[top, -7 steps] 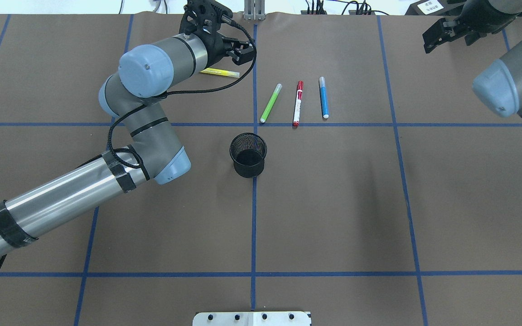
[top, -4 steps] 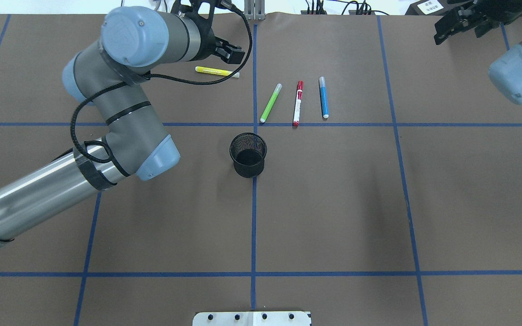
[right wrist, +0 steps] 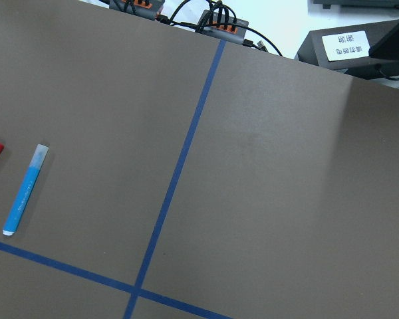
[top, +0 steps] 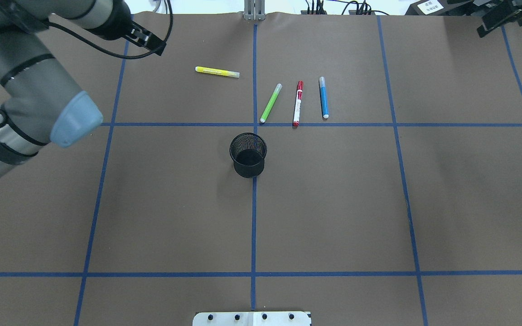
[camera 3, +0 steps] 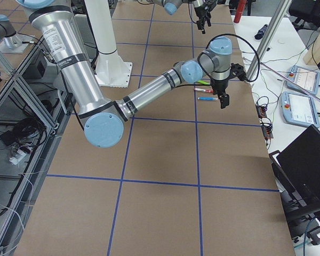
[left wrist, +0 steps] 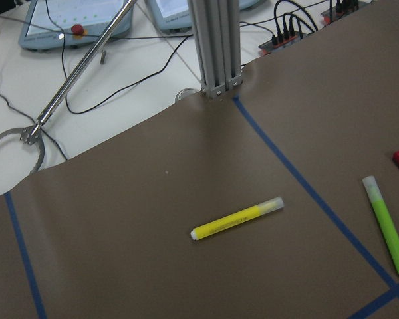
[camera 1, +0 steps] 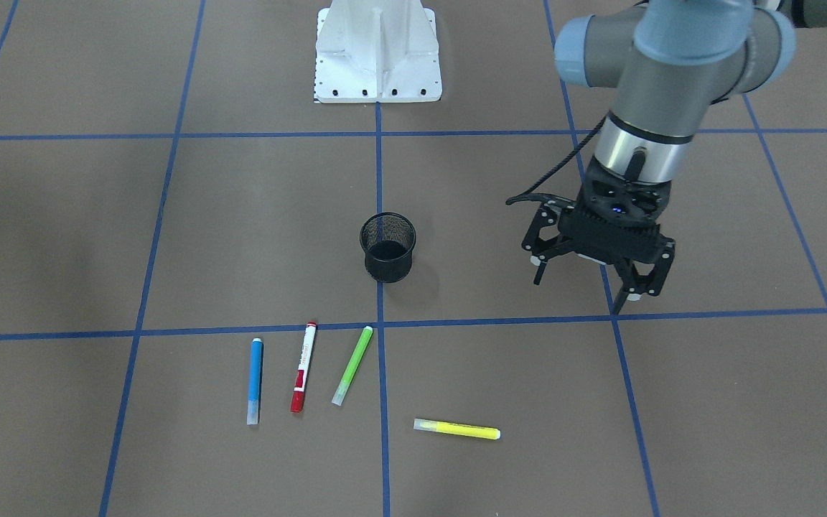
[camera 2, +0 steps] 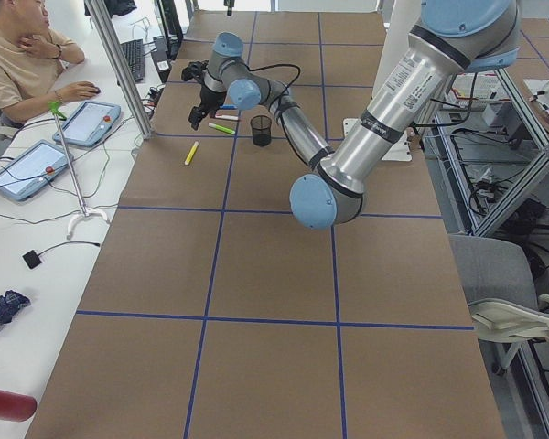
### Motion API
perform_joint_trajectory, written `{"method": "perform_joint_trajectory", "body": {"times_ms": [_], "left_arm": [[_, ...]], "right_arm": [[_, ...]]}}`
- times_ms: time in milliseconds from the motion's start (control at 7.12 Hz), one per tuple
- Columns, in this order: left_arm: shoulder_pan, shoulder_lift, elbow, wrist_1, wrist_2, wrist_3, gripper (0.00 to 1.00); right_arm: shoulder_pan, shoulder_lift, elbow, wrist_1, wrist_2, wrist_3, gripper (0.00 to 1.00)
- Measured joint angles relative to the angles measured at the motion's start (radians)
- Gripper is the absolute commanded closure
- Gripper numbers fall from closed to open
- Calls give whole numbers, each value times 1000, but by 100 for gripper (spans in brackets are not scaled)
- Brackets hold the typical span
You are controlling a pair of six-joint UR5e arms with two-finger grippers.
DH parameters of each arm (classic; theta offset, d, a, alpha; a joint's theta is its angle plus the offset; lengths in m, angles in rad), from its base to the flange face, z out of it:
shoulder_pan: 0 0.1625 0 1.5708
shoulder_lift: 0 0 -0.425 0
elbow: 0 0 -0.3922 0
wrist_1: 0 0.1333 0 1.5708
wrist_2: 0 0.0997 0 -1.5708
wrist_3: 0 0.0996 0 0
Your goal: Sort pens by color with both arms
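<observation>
Left black two-finger claw point(camera 1: 582, 291) splayed empty, far left, right claw point(top: 492, 22) far right, can't tell its grip, yellow highlighter point(top: 217, 71) apart, left of light green highlighter point(top: 271, 103), red-capped white marker point(top: 298, 103), blue highlighter point(top: 323, 97) in a row

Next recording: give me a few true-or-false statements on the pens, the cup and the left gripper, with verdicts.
1. The black mesh cup holds a pen. False: it is empty.
2. The yellow highlighter lies apart from the other three pens. True.
3. The left gripper holds the yellow highlighter. False: it is open and empty.
4. The red-capped marker lies between the green highlighter and the blue highlighter. True.
</observation>
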Motion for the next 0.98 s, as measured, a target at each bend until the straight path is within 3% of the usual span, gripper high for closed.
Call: {"method": "perform_joint_trajectory", "body": {"times_ms": [421,702,983], "left_arm": [[-247,31,-23,306,-159,351,0],[-366,88,1,380,-233,389,0],[-411,198,24,374,-259,389,0]], "right_arm": [[89,-149,20,14,18,-111,1],[150,-241,14,23,16,-180,1],[200,-342,-15,23,10,-245,1]]}}
